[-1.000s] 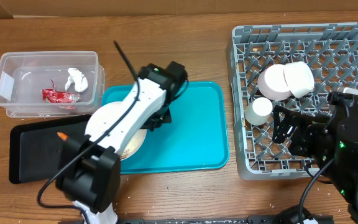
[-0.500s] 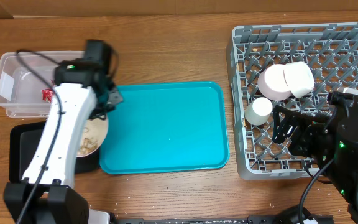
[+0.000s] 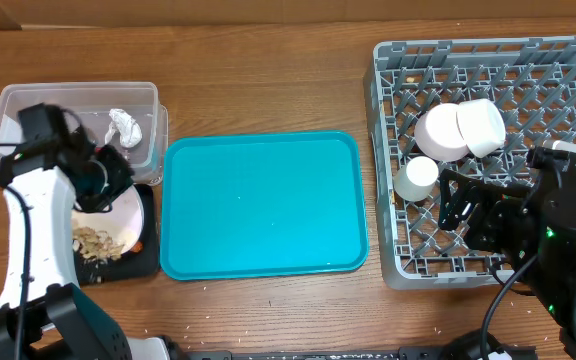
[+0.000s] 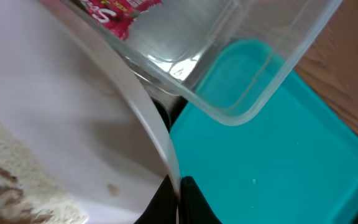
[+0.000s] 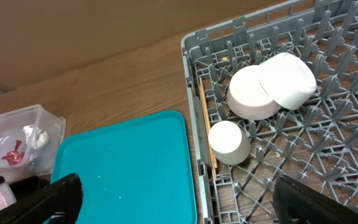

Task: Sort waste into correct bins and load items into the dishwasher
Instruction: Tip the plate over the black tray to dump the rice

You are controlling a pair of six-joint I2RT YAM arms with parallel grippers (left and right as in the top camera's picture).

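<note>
My left gripper (image 3: 106,178) is shut on the rim of a white plate (image 3: 120,215), held tilted over the black bin (image 3: 140,264). Food scraps (image 3: 93,242) lie on the plate's lower part. In the left wrist view the fingers (image 4: 179,198) pinch the plate's edge (image 4: 135,106). My right gripper (image 3: 468,215) is open and empty above the front of the grey dish rack (image 3: 568,60). The rack holds two white bowls (image 3: 438,132) (image 3: 480,124), a white cup (image 3: 418,175) and a wooden chopstick (image 5: 205,124).
A clear plastic bin (image 3: 28,100) at far left holds crumpled white paper (image 3: 123,125) and a red wrapper (image 4: 120,7). A teal tray (image 3: 263,205) lies between the bins and the rack. It also shows in the right wrist view (image 5: 123,162).
My left arm has swung the plate left, off the teal tray and over the black bin. The right arm has not moved.
</note>
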